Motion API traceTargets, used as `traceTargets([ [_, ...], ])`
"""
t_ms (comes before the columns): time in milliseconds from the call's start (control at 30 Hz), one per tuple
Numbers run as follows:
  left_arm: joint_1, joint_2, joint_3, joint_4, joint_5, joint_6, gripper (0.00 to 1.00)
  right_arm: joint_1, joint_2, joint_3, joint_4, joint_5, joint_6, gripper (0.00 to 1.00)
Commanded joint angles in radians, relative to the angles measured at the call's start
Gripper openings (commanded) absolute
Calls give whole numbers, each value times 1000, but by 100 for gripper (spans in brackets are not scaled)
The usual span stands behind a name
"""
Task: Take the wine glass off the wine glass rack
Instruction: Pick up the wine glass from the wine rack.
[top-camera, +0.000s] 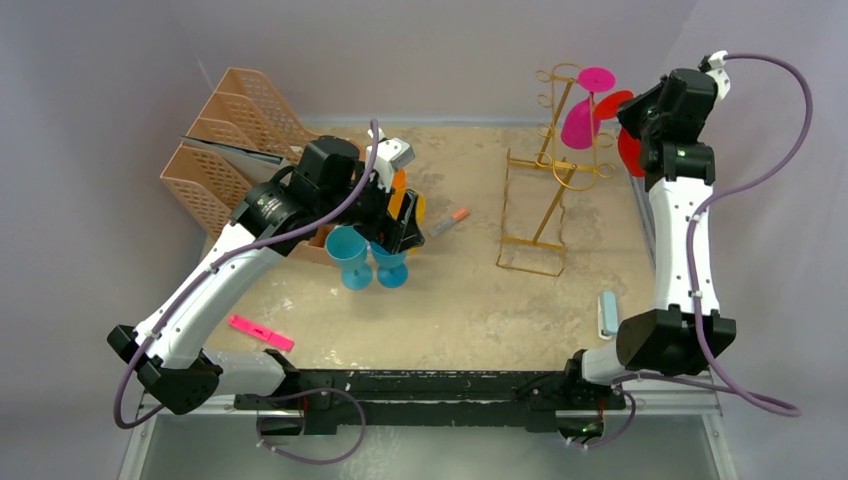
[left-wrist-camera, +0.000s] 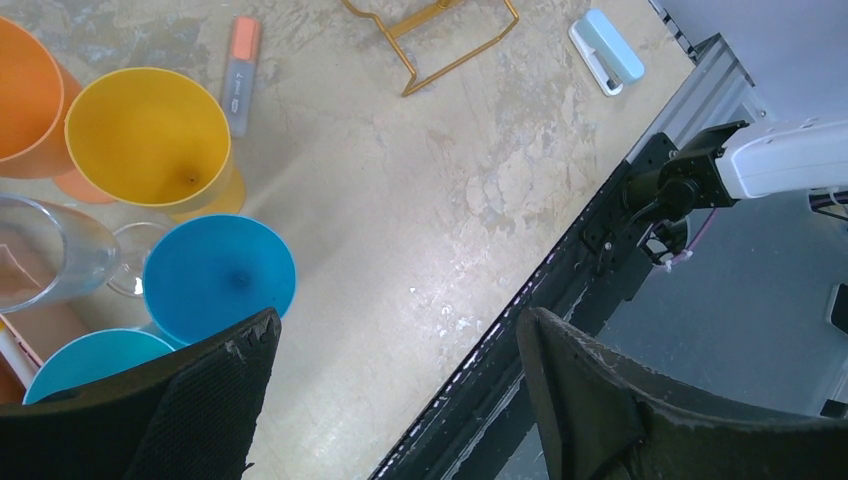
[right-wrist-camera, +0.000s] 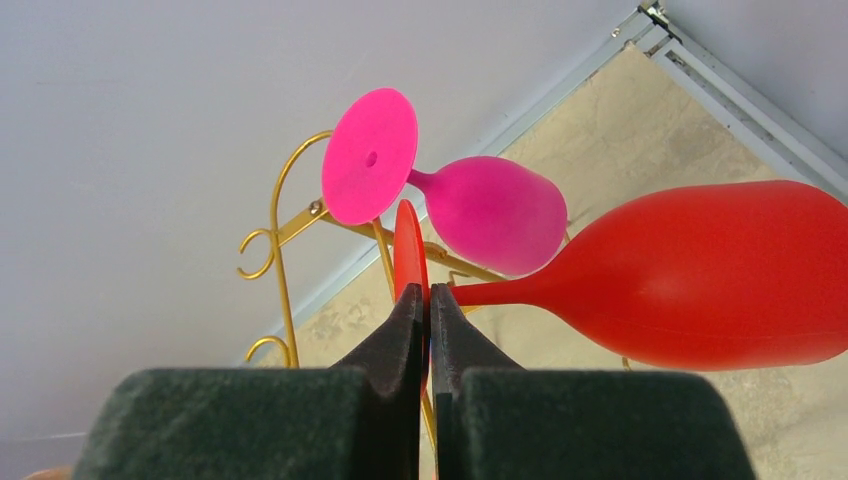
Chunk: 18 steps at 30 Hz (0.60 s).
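Red wine glass hangs sideways in the air at the far right, beside the top of the gold wine glass rack. Your right gripper has its jaws nearly closed, pinching only the thin foot. That is the weak point: the heavy bowl hangs out sideways, so it may pivot or slip free. You cannot tell whether the foot is clear of the hooks, and a snag could tip the light rack. The pink glass hangs just beside the foot, so a careless pull may knock it off.

To the left, your left gripper hovers wide open and holds nothing. Under it, the yellow cup, two blue cups, the orange cup and the clear glass look empty. The peach organiser stands behind them; you cannot make out what is inside it.
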Motion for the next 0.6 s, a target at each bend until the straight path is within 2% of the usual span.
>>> traceTargets([
  [0,8,-6,36,9,16,13,87,-4,-91,-19,47,-28,-68,0],
  [300,8,-31,3,29,34,-5,87,-3,-225,-134,32,-96,-120,0],
  [567,8,-36,6,28,43,-10,87,-3,-380,-170,-93,-207,-210,0],
])
